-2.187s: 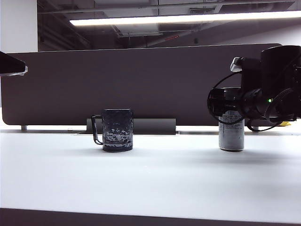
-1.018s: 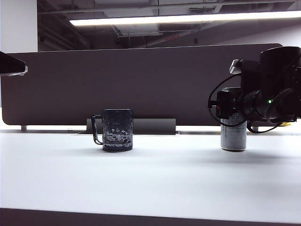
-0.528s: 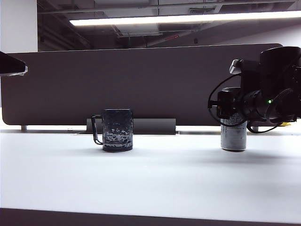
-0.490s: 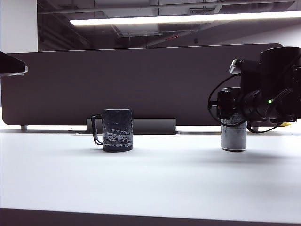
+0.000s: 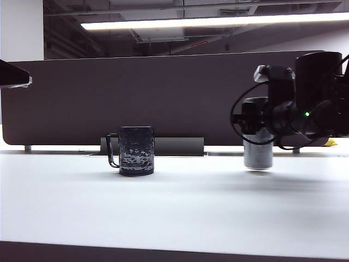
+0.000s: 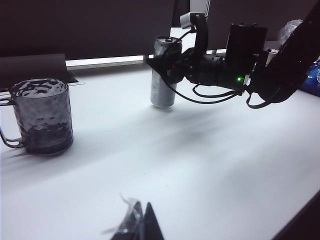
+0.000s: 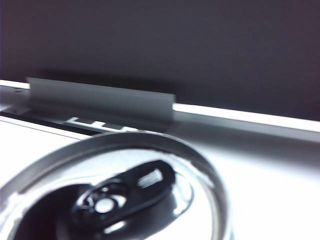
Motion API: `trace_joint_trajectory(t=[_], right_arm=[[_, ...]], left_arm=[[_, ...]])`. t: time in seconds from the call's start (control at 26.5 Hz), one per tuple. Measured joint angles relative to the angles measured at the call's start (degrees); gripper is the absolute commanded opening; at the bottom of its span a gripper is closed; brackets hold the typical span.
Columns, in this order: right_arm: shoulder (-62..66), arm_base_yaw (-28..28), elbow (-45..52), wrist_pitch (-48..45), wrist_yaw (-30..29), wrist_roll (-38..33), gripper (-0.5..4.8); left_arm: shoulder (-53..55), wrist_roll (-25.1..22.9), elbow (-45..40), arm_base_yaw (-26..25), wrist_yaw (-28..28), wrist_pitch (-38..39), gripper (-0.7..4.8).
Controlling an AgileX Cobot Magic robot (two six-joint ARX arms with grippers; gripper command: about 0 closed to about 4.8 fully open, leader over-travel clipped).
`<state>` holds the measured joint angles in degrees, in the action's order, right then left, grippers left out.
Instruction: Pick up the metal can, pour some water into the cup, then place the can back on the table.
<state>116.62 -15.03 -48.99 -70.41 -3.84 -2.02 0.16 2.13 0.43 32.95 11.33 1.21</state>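
Lifted leftward off the table (image 5: 174, 207), the metal can (image 5: 257, 155) sits clamped in the right end effector (image 5: 256, 117).

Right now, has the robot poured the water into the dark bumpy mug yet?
Not yet. Done: the right gripper grips the tall silver metal can, which looks barely off the white table. In hand: it is held upright, apart from the dark dimpled mug. Left: pouring, then setting it down. The left gripper hovers near the table's front.
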Motion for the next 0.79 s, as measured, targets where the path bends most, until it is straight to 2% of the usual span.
trace_joint_trajectory(t=[0.38,0.79], right_arm=[[0.02,-3.04,-7.58,8.11,-3.39,2.99,2.51],[0.09,-9.77,-18.36,20.61,-3.96,13.94,2.51]], left_arm=[[0.00,0.00,0.00,0.00,0.02,0.00,-0.05],[0.00,0.00,0.00,-0.02,0.00,0.00,-0.05]])
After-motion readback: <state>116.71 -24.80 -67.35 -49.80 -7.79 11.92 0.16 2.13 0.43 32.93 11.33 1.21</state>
